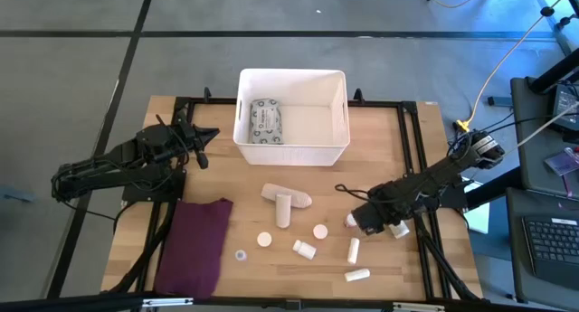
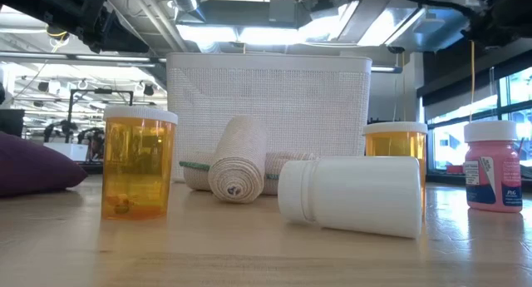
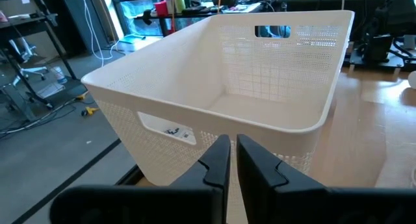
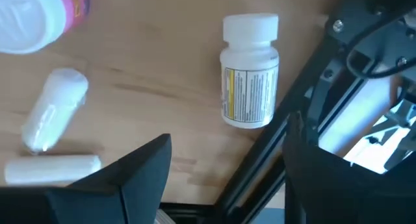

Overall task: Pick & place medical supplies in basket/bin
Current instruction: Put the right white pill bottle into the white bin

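Right jaws [image 1: 355, 220] stand wide apart, gripping nothing, well above the wooden surface [image 1: 398, 158] on the near right side of the white bin [image 1: 292, 118], well apart from it. In the right wrist view a white labelled bottle [image 4: 250, 70] lies on the wood ahead of the jaws, with two white tubes [image 4: 53, 107] and the edge of a pink-labelled bottle [image 4: 39, 16] also in sight; none of these touches the fingers [image 4: 140, 175].

Left jaws [image 1: 204, 147] are closed, nothing between them, hovering just beside the bin's left wall. The left wrist view looks over the closed fingers [image 3: 218, 165] into the bin, slot handle visible in the far wall.

Bin sits at the far middle of the surface. One grey-green printed packet [image 1: 267, 120] lies inside it, against the left end.

Remaining supplies lie on the surface in front of the bin: beige bandage rolls [image 1: 286, 202] nearest it, then round caps, small bottles and tubes scattered further toward the near edge [image 1: 305, 249]. In the low view, two amber bottles with white caps [image 2: 138, 162] stand upright in front of the bin, and a white bottle [image 2: 351, 194] lies on its side.

Maroon cloth [image 1: 194, 244] lies flat, near left of the bin.
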